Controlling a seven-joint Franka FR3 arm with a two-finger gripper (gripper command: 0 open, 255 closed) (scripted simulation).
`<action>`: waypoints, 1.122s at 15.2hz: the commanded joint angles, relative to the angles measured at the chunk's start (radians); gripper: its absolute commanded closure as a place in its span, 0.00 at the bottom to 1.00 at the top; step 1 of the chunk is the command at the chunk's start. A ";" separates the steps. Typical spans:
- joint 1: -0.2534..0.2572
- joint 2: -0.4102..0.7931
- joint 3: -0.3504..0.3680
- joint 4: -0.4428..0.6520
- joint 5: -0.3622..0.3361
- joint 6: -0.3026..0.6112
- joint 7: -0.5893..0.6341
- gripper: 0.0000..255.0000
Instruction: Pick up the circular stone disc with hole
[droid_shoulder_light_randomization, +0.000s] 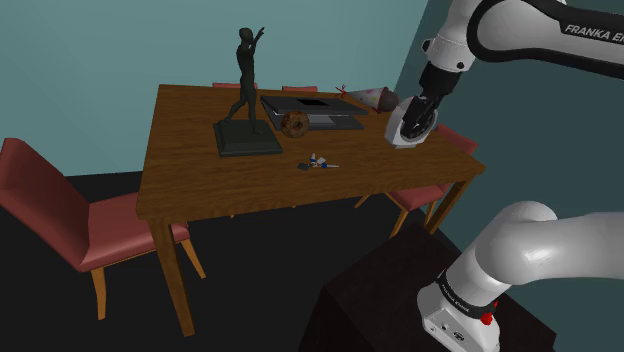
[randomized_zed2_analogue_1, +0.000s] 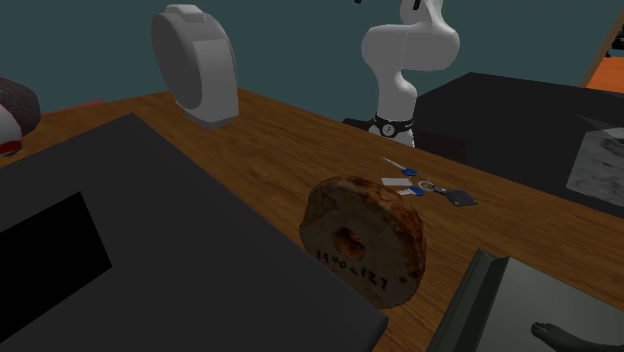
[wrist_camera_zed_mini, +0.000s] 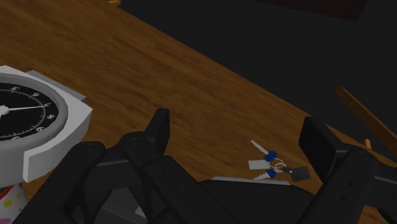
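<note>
Claw (wrist_camera_zed_mini: 238, 124) gapes wide and empty above the bench (wrist_camera_zed_mini: 127, 63), since the holed stone disc (randomized_zed2_analogue_1: 365, 240) stands on edge well away from it, ungrasped.

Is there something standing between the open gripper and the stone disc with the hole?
Only the low dark slab lies between gripper and disc; passing above it looks free. The white clock stands close beside the gripper.

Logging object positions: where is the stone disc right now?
The disc stands on edge near the shoulder view's middle, between the statue base and a dark slab, behind the keys.
</note>
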 joint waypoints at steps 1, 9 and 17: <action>0.000 0.000 0.000 0.000 0.000 0.000 0.000 0.00; 0.069 0.278 -0.121 0.099 -0.023 0.217 -0.304 0.00; 0.147 0.579 -0.199 0.292 0.039 0.347 -0.615 0.00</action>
